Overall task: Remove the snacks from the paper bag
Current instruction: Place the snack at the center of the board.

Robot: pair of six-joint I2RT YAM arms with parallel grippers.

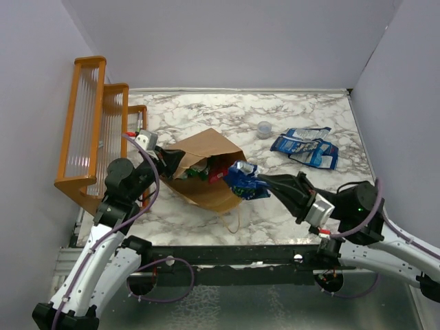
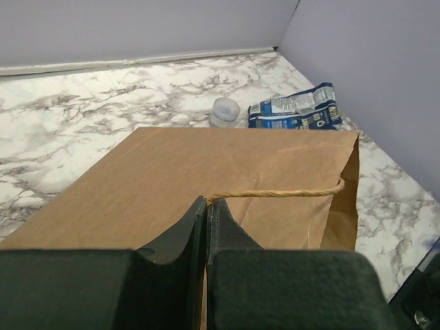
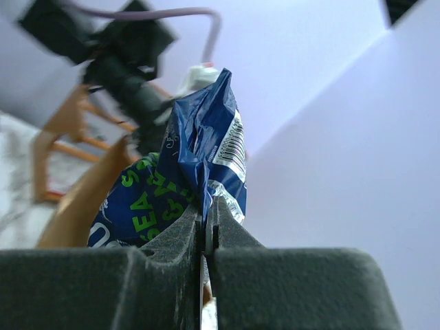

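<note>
While the paper bag [image 1: 206,148] lies on its side in the middle of the marbled desk [image 1: 206,110], both arms are busy at it. The left fingers [image 1: 167,162] are clenched on the brown paper at the bag's edge. Seen from the left wrist, they [image 2: 206,220] are pressed flat together on that edge, right where a thin twisted handle [image 2: 282,194] starts. Through the dark mouth of the bag I can make out green and red packets [image 1: 206,170] inside.

The right fingers [image 1: 265,183] are grasping a blue packet [image 1: 242,180] just beside the bag's mouth, at its right side. In the right wrist view they [image 3: 207,223] pinch a fold of the crinkled foil, and the packet [image 3: 199,151] stands up above them, showing green lettering and a barcode. From above I cannot tell whether the packet is touching the paper.

Well to the right, near the side wall, two more blue packets [image 1: 306,146] lie together on the desk. A small clear cup [image 1: 264,128] stands just left of them, apart from the bag. An orange wooden rack [image 1: 93,124] stands along the left side of the desk, behind the left arm.
</note>
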